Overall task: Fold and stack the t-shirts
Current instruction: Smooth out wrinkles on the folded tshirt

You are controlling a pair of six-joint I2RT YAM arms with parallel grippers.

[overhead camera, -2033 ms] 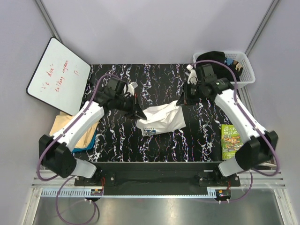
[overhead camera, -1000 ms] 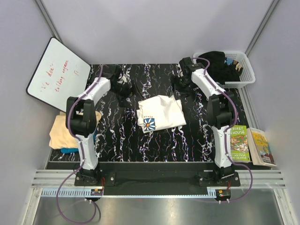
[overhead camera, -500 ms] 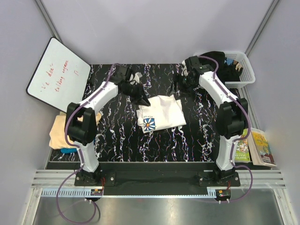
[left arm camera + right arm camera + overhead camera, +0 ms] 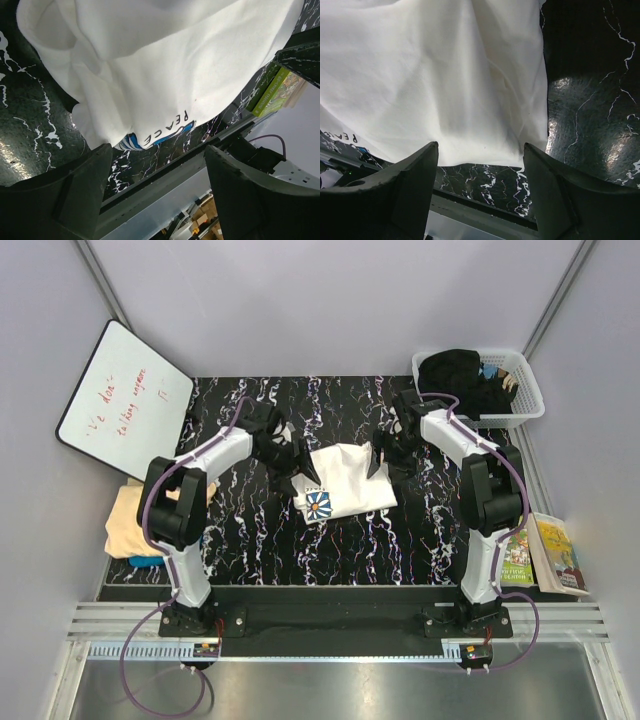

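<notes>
The white t-shirt (image 4: 348,478) lies folded in the middle of the black marbled table (image 4: 400,540), its blue daisy print (image 4: 319,504) at the near left corner. My left gripper (image 4: 297,466) hovers open at the shirt's left edge. My right gripper (image 4: 384,461) hovers open at its right edge. The left wrist view shows the white shirt (image 4: 150,60) with dark lettering (image 4: 167,128) beyond the open left gripper (image 4: 157,165). Nothing lies between the fingers of the open right gripper (image 4: 480,160), with the shirt (image 4: 440,75) spread beyond them. A peach shirt (image 4: 135,518) lies on a teal one (image 4: 148,561) at the table's left edge.
A whiteboard (image 4: 122,400) leans at the back left. A white basket (image 4: 530,390) with dark clothes stands at the back right. Books (image 4: 540,552) lie beside the table's right edge.
Both grippers have come down to the white shirt's left and right edges. The shirt has stayed flat and folded over the last second.
</notes>
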